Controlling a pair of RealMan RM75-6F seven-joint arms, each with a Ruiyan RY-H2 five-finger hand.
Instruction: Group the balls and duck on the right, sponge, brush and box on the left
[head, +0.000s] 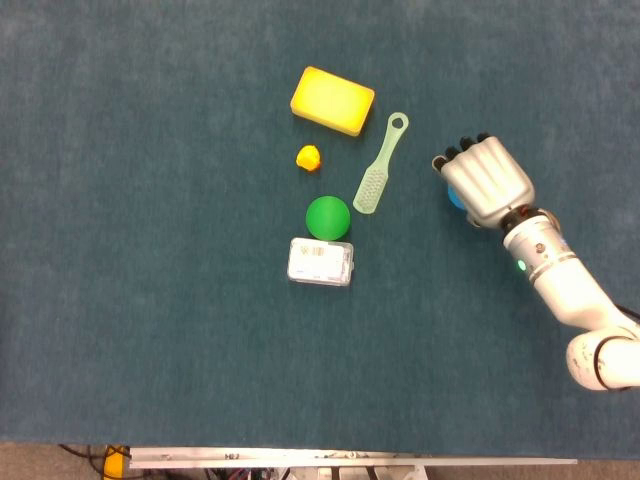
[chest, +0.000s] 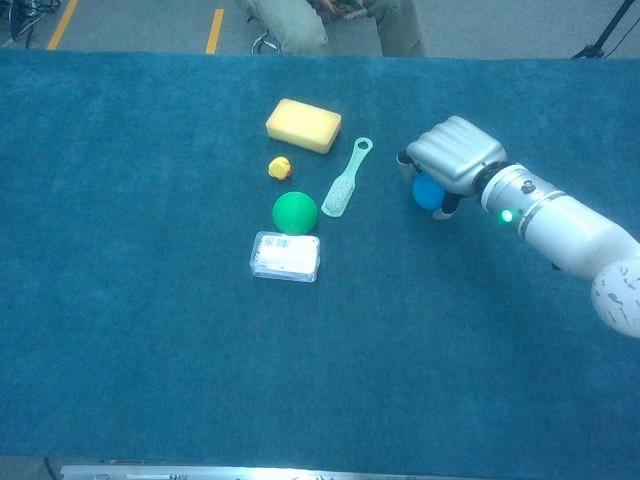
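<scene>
Fingers (chest: 412, 163) of the right hand (head: 487, 182) are seen curled down around the blue ball (chest: 428, 192), which is held beneath the palm; only a sliver of blue is visible in the head view, more in the chest view. Whether the ball touches the table (head: 150, 330) cannot be told. The left hand is not seen in either view.

Open table is noted all around the right hand: to its right up to the frame edge, behind it, and in front toward the near table edge (head: 350, 462), where a metal rail is visible. A clear gap is left between the hand and the brush (head: 380, 165).

The remaining things are clustered near the table's centre. The brush, pale green plastic with a ringed handle, lies slanted. The sponge (head: 333, 100), a yellow rounded block, lies furthest back, just left of the brush handle. The small yellow duck (head: 309, 157) sits between sponge and green ball (head: 327, 216). The clear box (head: 320, 262), rectangular with a label, lies just in front of the green ball, almost touching. The table surface is covered in dull blue, carpet-like fabric.
</scene>
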